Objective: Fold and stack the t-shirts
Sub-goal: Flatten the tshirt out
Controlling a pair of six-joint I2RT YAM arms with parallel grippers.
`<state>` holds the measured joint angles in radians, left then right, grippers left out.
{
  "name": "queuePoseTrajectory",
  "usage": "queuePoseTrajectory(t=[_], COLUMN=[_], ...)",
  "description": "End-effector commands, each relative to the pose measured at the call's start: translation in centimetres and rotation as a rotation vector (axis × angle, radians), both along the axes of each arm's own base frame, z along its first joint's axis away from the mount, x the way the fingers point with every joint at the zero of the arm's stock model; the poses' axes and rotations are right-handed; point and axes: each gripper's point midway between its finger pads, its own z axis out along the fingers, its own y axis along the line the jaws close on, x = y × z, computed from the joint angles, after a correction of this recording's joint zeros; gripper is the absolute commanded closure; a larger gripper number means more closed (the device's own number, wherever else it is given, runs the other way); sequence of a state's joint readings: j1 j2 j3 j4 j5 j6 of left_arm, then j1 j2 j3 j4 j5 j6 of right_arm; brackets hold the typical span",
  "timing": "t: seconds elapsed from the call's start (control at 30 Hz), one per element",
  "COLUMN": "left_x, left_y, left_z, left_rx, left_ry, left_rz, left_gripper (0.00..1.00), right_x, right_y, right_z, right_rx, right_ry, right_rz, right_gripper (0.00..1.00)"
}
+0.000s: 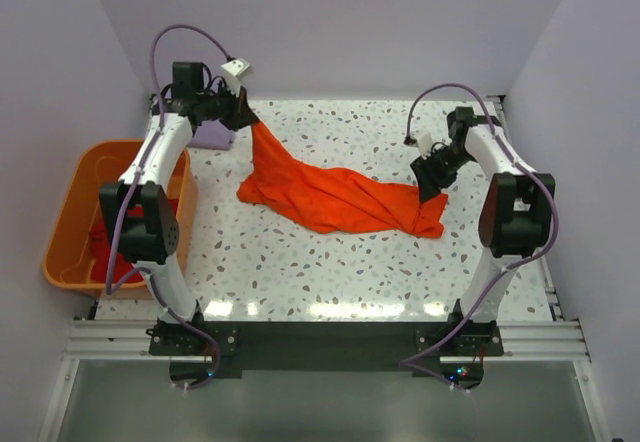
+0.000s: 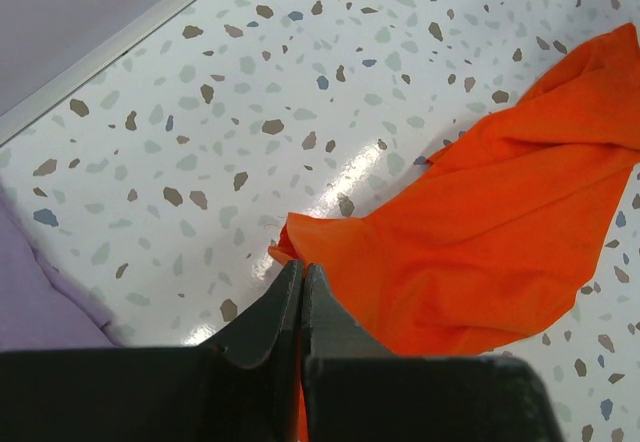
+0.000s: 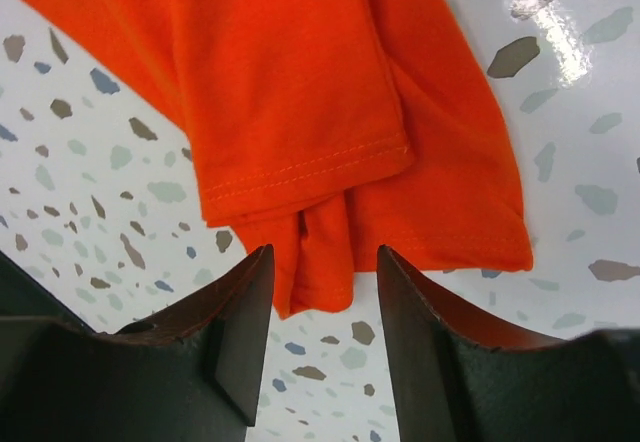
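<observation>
I judge the task to be at an early stage. The orange t-shirt (image 1: pixel 340 197) lies crumpled and unfolded across the middle of the desk (image 1: pixel 300 272), running from the upper left toward the right. My left end effector (image 1: pixel 243 114) is fully closed on one corner of it, near the upper left of the top view, and holds this corner lifted, so the cloth hangs down from it to the desk. My right end effector (image 3: pixel 325 257) stands about half open over the other end of the shirt. A hemmed edge lies just in front of its jaws, but nothing is gripped there yet.

The lavender t-shirt (image 1: pixel 213 137) rests flat in the upper left, partly hidden by the arm, and I cannot tell if it is folded. The red t-shirt (image 1: pixel 112 252) is bunched inside the tub (image 1: pixel 75 202) at the left. No stack is visible, so the folding of at least two shirts and all the stacking remain.
</observation>
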<state>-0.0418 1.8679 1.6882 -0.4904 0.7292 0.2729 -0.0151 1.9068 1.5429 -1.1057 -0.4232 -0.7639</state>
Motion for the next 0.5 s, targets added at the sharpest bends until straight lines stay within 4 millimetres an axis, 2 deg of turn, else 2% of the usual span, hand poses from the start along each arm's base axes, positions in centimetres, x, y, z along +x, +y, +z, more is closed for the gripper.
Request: queuePoseTrajectory(t=[0.0, 0.1, 0.23, 0.33, 0.47], left_x=[0.6, 0.4, 0.3, 0.2, 0.2], left_y=[-0.6, -0.8, -1.1, -1.1, -1.0], left_z=[2.3, 2.2, 2.3, 2.4, 2.3], left_rx=[-0.018, -0.01, -0.008, -0.003, 0.001], left_ry=[-0.074, -0.074, -0.073, -0.077, -0.077], left_rz=[-0.01, -0.021, -0.025, -0.027, -0.026], left_gripper=[1.0, 1.0, 1.0, 1.0, 1.0], right_x=[2.5, 3.1, 4.1, 4.2, 4.4], right_y=[-0.2, -0.1, 0.1, 0.2, 0.0], right_z=[-0.4, -1.6, -2.6, -3.6, -4.7], right_rx=[-0.004, 0.002, 0.019, 0.038, 0.026], right_ry=[-0.007, 0.043, 0.093, 0.155, 0.18], right_rz=[-0.127, -0.178, -0.247, -0.284, -0.302], right_gripper=[0.53, 0.57, 0.57, 0.48, 0.47])
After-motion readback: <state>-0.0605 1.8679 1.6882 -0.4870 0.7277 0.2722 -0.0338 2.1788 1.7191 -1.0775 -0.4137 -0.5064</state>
